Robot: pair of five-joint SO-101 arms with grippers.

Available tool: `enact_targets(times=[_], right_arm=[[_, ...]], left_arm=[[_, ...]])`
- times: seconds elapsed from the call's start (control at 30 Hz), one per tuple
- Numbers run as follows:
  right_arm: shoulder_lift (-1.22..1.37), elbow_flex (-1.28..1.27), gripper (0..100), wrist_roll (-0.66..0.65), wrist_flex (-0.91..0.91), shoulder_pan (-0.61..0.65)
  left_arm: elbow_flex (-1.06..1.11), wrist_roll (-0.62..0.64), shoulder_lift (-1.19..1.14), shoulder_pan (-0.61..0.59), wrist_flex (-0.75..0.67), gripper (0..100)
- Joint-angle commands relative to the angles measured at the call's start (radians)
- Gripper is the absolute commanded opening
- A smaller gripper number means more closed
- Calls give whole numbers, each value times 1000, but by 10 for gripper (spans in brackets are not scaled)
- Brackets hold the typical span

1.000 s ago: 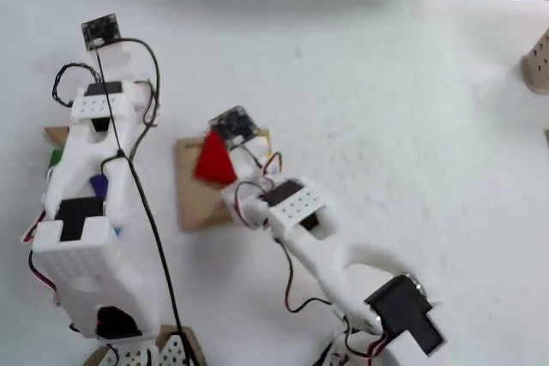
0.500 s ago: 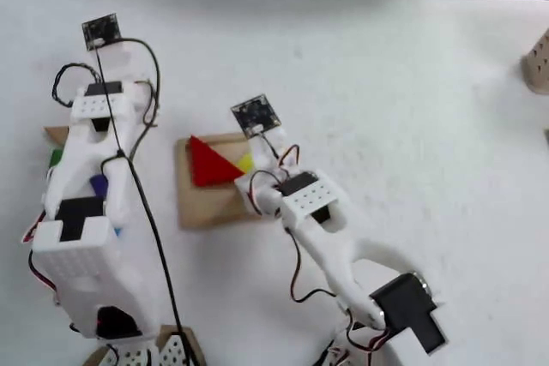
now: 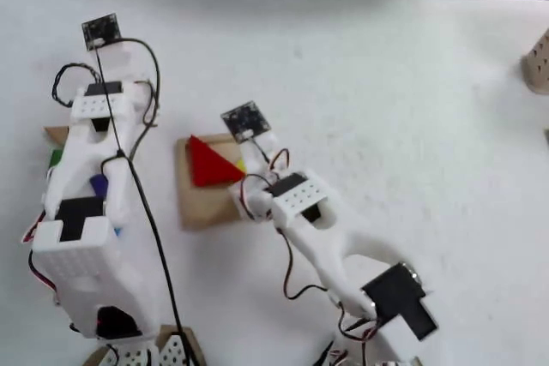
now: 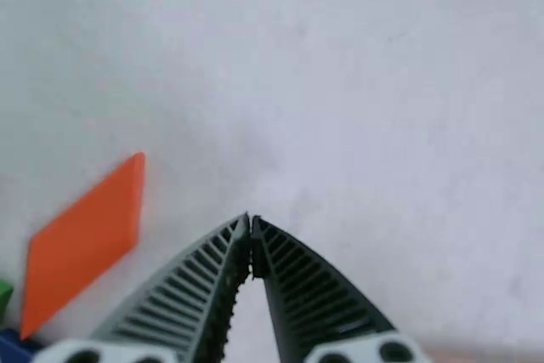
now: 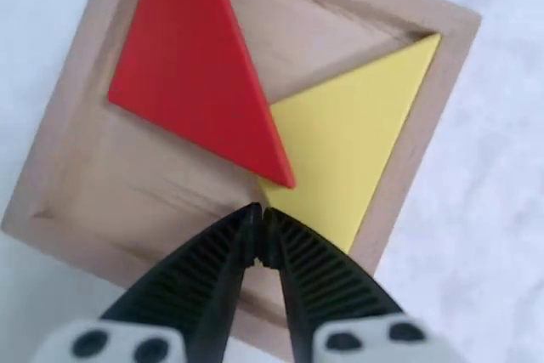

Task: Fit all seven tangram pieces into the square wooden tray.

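Square wooden tray sits on white table w/ 2 pcs in it. Large red triangle lies across tray's far-left part. One of its tips touches the large yellow triangle, which runs along tray's right wall.

Right gripper hangs over tray's middle, just by the spot where the red tip meets yellow. Jaws are closed tip to tip, nothing btwn them.

Left gripper belongs to the arm standing left of tray and hangs over bare table. Its jaws are also pressed together & empty.

Outside tray, a flat orange parallelogram lies on the table just beside left gripper. In high view, a small green piece & a blue piece peek out beside that arm, well left of tray.
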State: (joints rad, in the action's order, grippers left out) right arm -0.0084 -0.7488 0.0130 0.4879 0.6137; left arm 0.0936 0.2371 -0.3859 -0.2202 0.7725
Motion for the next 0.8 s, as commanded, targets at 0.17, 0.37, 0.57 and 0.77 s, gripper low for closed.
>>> enact_targets(times=[0.17,0.37,0.57,0.77], right_arm=[[-24,72,17,12,-27,-64],[-24,83,17,48,-85,-62],[-19,89,17,74,-226,-65],[74,155,18,72,-268,-97]], left_arm=[[-54,-11,8,-2,6,24],[-54,-11,8,-2,6,24],[-54,-11,8,-2,6,24],[-54,-11,7,1,6,24]])
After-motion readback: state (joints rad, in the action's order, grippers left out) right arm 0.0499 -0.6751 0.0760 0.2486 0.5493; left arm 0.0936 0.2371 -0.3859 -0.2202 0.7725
